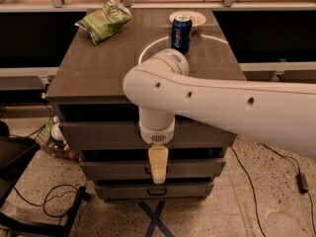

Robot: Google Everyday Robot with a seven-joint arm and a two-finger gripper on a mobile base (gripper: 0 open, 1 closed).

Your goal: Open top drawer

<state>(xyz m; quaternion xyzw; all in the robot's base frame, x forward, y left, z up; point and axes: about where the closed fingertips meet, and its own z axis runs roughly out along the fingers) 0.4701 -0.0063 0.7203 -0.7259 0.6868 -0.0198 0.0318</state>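
The grey cabinet has three drawers. The top drawer (98,135) is the tallest front, just under the dark tabletop, with a dark gap above it. Its handle is hidden behind my white wrist. My gripper (158,166) hangs down from the wrist in front of the cabinet's centre. Its cream tip reaches over the middle drawer (197,168), next to that drawer's small dark handle. The bottom drawer (123,190) shows its own handle below.
On the tabletop (98,68) lie a green chip bag (103,19), a blue soda can (181,32) and a white plate (193,18). A dark chair (15,181) and cables are on the floor at left. A blue tape cross (155,220) is in front.
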